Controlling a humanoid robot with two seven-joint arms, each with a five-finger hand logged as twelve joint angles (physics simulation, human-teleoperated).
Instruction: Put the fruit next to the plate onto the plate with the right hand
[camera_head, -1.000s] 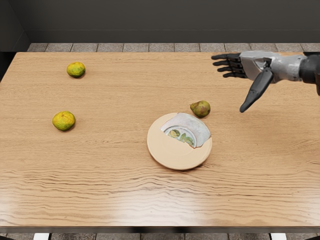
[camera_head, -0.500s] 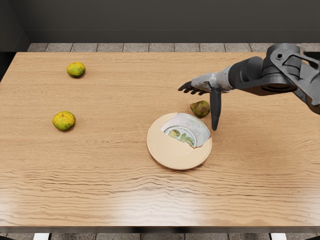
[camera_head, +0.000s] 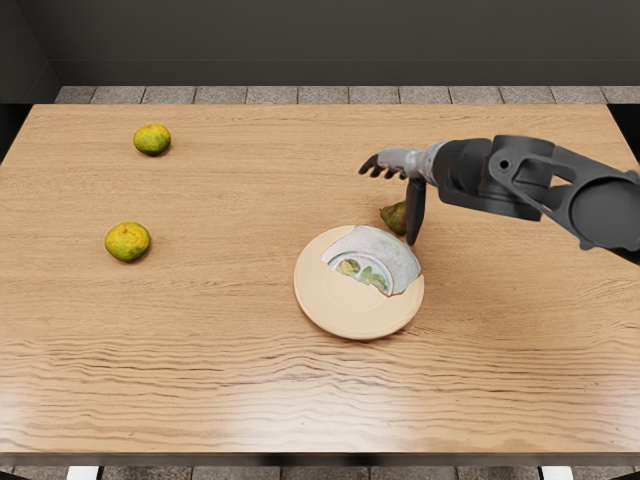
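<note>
r hand (camera_head: 405, 165) partly hides pear (camera_head: 392, 216)

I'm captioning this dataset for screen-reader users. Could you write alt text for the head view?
The right robot hand, fingers open, hangs over a small green-brown pear lying beside a round tan plate on a light wooden table. A yellow-green round fruit and a second one lie far off at the table's left.

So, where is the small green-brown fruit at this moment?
In the head view, the fruit lies on the table right of centre, just beyond the far-right rim of the plate, partly hidden behind the thumb of the right hand.
</note>
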